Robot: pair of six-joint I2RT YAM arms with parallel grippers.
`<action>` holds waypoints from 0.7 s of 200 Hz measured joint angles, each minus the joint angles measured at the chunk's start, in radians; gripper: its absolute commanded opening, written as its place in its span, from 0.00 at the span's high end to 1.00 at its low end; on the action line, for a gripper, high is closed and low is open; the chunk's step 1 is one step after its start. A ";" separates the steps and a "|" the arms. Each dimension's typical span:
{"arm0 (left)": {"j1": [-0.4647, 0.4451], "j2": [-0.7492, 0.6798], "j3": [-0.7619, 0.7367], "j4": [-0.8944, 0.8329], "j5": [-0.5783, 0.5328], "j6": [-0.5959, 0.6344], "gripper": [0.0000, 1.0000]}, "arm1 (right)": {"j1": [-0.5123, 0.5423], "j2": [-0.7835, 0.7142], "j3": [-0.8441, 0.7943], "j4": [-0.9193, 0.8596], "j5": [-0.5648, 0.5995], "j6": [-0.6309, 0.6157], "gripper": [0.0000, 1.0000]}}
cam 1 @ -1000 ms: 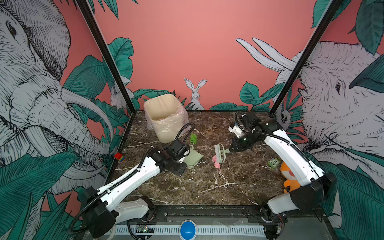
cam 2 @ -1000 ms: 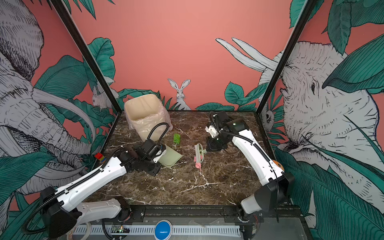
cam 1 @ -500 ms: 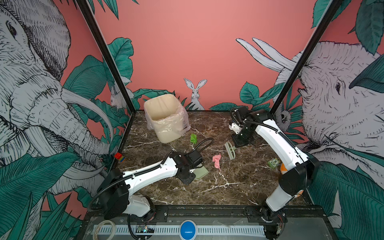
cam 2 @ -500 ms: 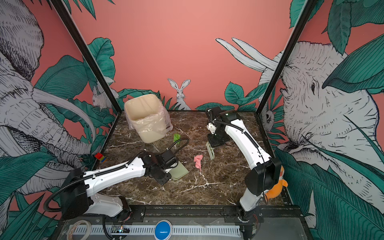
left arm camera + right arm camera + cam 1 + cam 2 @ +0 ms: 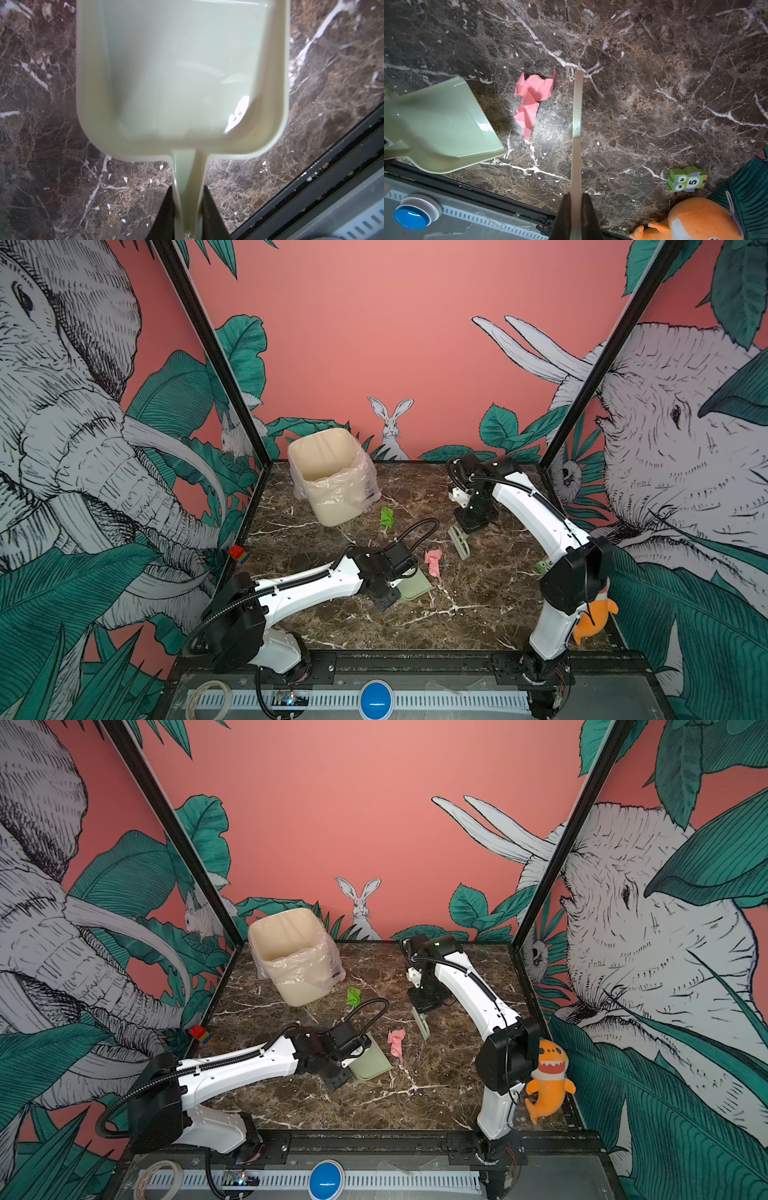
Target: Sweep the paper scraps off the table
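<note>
Tabletop [image 5: 478, 593]: left tool [image 5: 187, 199] clamped on pale green dustpan [image 5: 176, 72] handle; right tool [image 5: 576, 205] pinched tight on brush [image 5: 576, 108]; pink scrap [image 5: 532, 99] between them; green scrap [image 5: 387, 517] farther back.

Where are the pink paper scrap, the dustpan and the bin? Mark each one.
pink paper scrap [image 5: 532, 97], right wrist view, on its crumpled middle.
dustpan [image 5: 176, 72], left wrist view, on the pan's inner floor.
bin [image 5: 332, 511], a top view, on its front wall.
</note>
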 measured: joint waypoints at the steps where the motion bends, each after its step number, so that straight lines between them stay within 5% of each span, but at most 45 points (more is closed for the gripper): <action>1: 0.000 0.000 0.000 0.001 0.000 0.001 0.84 | 0.001 0.002 0.001 0.000 0.001 0.000 1.00; 140: 0.000 0.042 -0.071 0.121 0.034 0.011 0.85 | 0.089 0.112 0.099 -0.061 0.077 -0.014 1.00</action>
